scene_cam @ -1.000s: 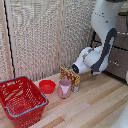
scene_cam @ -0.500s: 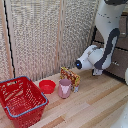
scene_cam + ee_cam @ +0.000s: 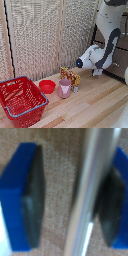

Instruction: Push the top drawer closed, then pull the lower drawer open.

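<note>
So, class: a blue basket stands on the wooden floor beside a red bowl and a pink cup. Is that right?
Not quite. The basket is red, not blue, as the exterior view shows. The rest holds: it stands on the wooden floor beside the red bowl and the pink cup.

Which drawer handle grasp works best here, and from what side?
Grip the silver bar handle mid-span, head-on to the brown drawer front. The bar is slim and stands off the front, so one gripper pad goes each side across its width, as now.
</note>
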